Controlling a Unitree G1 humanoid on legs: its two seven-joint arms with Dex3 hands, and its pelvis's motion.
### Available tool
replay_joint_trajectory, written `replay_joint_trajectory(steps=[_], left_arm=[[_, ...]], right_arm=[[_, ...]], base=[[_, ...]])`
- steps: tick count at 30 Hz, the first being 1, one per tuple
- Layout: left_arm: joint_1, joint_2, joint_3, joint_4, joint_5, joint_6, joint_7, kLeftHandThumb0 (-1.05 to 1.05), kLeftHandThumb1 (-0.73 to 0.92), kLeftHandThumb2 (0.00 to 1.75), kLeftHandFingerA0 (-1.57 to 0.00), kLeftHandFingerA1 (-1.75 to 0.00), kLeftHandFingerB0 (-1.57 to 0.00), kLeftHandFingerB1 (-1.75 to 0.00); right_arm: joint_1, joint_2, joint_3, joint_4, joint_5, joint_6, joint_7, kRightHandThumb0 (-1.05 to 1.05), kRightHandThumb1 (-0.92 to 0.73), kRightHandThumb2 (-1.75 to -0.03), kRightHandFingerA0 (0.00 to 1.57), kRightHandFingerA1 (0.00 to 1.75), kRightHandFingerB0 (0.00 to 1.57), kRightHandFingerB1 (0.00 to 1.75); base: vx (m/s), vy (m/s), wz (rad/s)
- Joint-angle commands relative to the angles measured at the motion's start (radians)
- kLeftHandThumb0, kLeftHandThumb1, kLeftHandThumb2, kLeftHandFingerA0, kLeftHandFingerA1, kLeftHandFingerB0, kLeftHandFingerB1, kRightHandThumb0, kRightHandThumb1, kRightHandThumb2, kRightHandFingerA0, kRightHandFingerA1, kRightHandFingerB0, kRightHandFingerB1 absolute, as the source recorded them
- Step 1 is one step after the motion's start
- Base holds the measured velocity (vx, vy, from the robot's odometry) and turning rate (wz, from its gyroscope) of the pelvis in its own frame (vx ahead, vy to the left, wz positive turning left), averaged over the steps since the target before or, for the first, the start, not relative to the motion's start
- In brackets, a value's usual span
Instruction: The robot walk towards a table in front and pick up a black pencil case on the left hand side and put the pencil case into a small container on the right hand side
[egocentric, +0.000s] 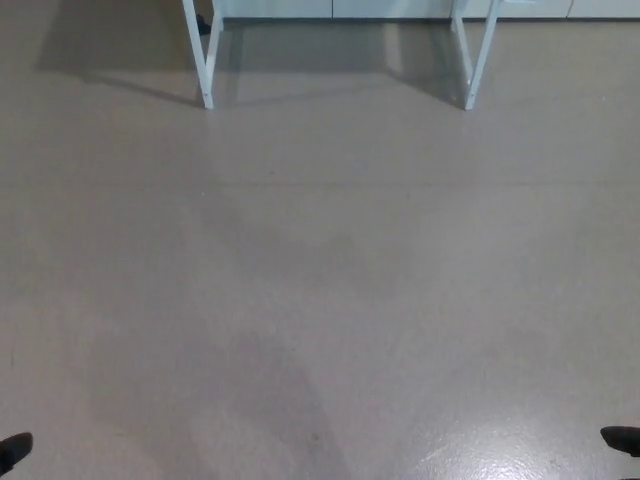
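Pencil case and container aren't showing up for me yet, I'm only seeing the white table legs (205, 60) up ahead across grey floor (320, 280). So I'm walking straight, trying to keep both legs centred. My left hand (15, 450) and right hand (620, 438) are barely peeking in, can't tell if they're open or closed.

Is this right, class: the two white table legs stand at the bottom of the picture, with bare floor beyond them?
Not quite. The head view shows the white table legs at the top of the picture, not the bottom; the bare floor lies before them.
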Motion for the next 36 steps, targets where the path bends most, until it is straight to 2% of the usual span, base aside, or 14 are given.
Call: replay_joint_trajectory(steps=[1,6,18,19,21,22,28,29,30,31,36], left_arm=[[0.019,0.017,-0.004,-0.001,-0.032,-0.026,-0.042,-0.07,0.4,0.84,-0.27,-0.54,-0.14,-0.47],[0.03,0.012,0.002,-0.008,-0.052,-0.01,-0.054,-0.05,0.41,0.85,-0.23,-0.53,-0.12,-0.46],[0.062,0.006,-0.003,-0.034,-0.066,-0.009,-0.057,-0.04,0.4,0.85,-0.31,-0.57,-0.13,-0.47],[0.065,0.007,-0.006,-0.034,-0.064,-0.013,-0.058,-0.07,0.57,0.57,-0.39,-0.4,-0.25,-0.31],[0.069,0.006,-0.012,-0.035,-0.055,-0.018,-0.049,-0.07,0.57,0.57,-0.4,-0.39,-0.26,-0.31],[0.071,0.01,-0.018,-0.031,-0.048,-0.026,-0.046,-0.05,0.4,0.84,-0.3,-0.56,-0.14,-0.47],[0.073,0.017,-0.027,-0.02,-0.049,-0.034,-0.048,-0.05,0.42,0.86,-0.27,-0.54,-0.13,-0.47],[0.074,0.015,-0.024,-0.023,-0.055,-0.029,-0.05,-0.05,0.42,0.86,-0.26,-0.54,-0.13,-0.47],[0.074,0.014,-0.024,-0.025,-0.058,-0.026,-0.05,-0.05,0.42,0.86,-0.26,-0.54,-0.13,-0.47],[0.069,0.015,-0.023,-0.014,-0.058,-0.028,-0.049,-0.05,0.41,0.85,-0.27,-0.55,-0.13,-0.47],[0.075,0.016,-0.031,-0.027,-0.051,-0.027,-0.039,-0.05,0.41,0.85,-0.27,-0.55,-0.13,-0.47]], right_arm=[[0.017,-0.022,-0.009,-0.001,0.007,-0.05,0.002,-0.49,-0.47,-0.75,0.49,0.5,0.35,0.45],[0.027,-0.025,-0.005,0.009,-0.002,-0.064,-0.005,-0.49,-0.47,-0.75,0.49,0.5,0.35,0.45],[0.036,-0.029,0.003,0.022,-0.007,-0.086,0.001,-0.51,-0.47,-0.76,0.48,0.5,0.34,0.45],[0.037,-0.029,0.003,0.022,-0.005,-0.081,0.004,-0.51,-0.48,-0.76,0.47,0.5,0.33,0.45],[0.034,-0.025,0.001,0.03,-0.002,-0.08,0.002,-0.49,-0.47,-0.75,0.48,0.5,0.34,0.45],[0.032,-0.026,0.005,0.034,-0.007,-0.082,-0.002,-0.49,-0.47,-0.75,0.48,0.5,0.34,0.45],[0.026,-0.03,0.015,0.042,-0.015,-0.084,-0.007,-0.49,-0.47,-0.75,0.47,0.5,0.34,0.45],[0.025,-0.029,0.015,0.046,-0.012,-0.086,-0.005,-0.41,-0.57,-0.57,0.54,0.39,0.4,0.35],[0.024,-0.029,0.015,0.048,-0.011,-0.087,-0.005,-0.41,-0.57,-0.57,0.54,0.39,0.4,0.35],[0.024,-0.026,0.012,0.049,-0.007,-0.088,-0.003,-0.48,-0.47,-0.75,0.47,0.49,0.35,0.45],[0.025,-0.028,0.017,0.048,-0.012,-0.091,-0.007,-0.48,-0.47,-0.75,0.48,0.5,0.36,0.46]], base=[[0.0,0.0,0.0],[0.0,0.0,0.0],[0.0,0.0,0.01],[-0.21,0.043,-0.03],[-0.23,0.031,0.41],[-0.24,0.052,0.08],[0.0,0.078,-0.08],[0.11,0.244,-0.21],[0.18,0.312,-0.44],[0.16,0.593,0.26],[0.2,0.307,-0.08]])
